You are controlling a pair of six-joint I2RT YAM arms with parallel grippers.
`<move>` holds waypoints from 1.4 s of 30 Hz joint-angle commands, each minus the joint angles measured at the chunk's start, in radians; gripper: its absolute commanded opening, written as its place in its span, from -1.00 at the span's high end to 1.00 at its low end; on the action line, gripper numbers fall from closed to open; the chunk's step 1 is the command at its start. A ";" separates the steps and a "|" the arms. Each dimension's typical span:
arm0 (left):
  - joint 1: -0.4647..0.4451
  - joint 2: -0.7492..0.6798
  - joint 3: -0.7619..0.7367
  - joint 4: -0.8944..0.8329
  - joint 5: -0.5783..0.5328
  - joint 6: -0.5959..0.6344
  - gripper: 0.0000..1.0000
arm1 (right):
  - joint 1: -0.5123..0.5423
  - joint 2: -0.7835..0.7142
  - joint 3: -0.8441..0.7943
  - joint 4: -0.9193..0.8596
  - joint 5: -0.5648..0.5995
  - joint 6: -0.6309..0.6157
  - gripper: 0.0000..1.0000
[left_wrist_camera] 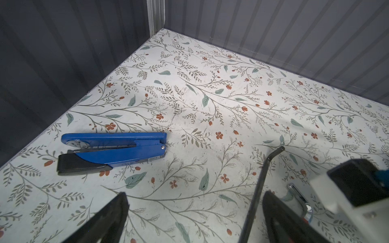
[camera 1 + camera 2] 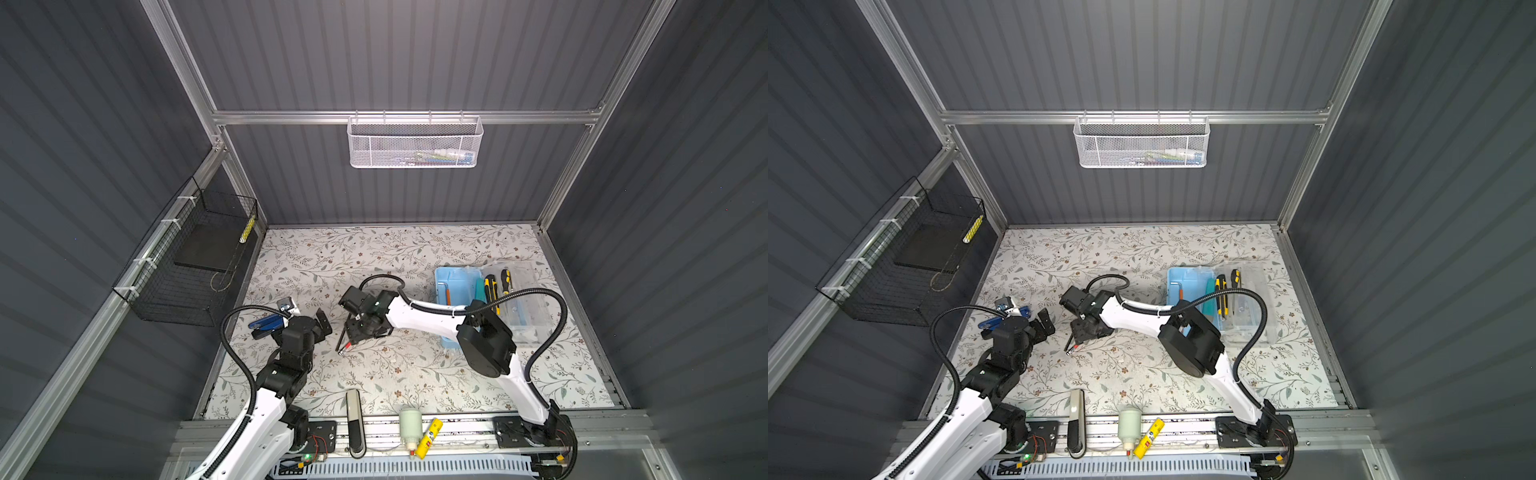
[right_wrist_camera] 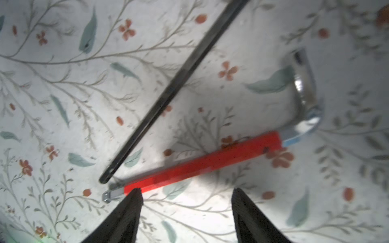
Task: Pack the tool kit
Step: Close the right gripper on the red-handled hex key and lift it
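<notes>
While the right arm reaches across the middle of both top views, its claw (image 2: 353,334) hangs low over the flowered counter (image 2: 374,257), just left of centre. In the right wrist view that claw (image 3: 186,194) stands partly spread with nothing between its fingers. A red-sleeved hex key (image 3: 202,164) lies flat on the counter, one end just beside one fingertip (image 3: 134,195). A longer black hex key (image 3: 168,94) lies beside it, their near ends almost meeting.

The tool kit (image 2: 457,282) sits at the right of the counter, well apart from both claws. Its clear lid (image 2: 523,299) is thrown open to the right. A yellow-and-black utility knife (image 2: 490,291) and a screwdriver (image 2: 505,280) lie where base meets lid.

At lower left of the counter the left claw (image 2: 323,326) is spread wide and holds nothing. A blue stapler (image 1: 113,149) lies on its side near it, toward the left wall.
</notes>
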 commanded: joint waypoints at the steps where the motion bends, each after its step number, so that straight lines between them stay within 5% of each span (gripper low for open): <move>1: 0.006 -0.012 -0.017 0.001 -0.012 0.002 -0.99 | -0.007 0.043 0.038 -0.021 -0.005 0.063 -0.40; 23: 0.006 -0.042 -0.027 -0.008 -0.024 -0.004 -0.99 | 0.003 0.118 0.108 -0.074 0.011 0.104 -0.45; 36: 0.007 -0.029 -0.023 -0.004 -0.020 -0.001 -0.99 | 0.013 0.135 0.161 -0.368 0.071 -0.048 -0.44; 42: 0.006 -0.024 -0.021 -0.003 -0.018 -0.001 -0.99 | -0.003 0.031 0.009 -0.386 0.120 -0.099 -0.45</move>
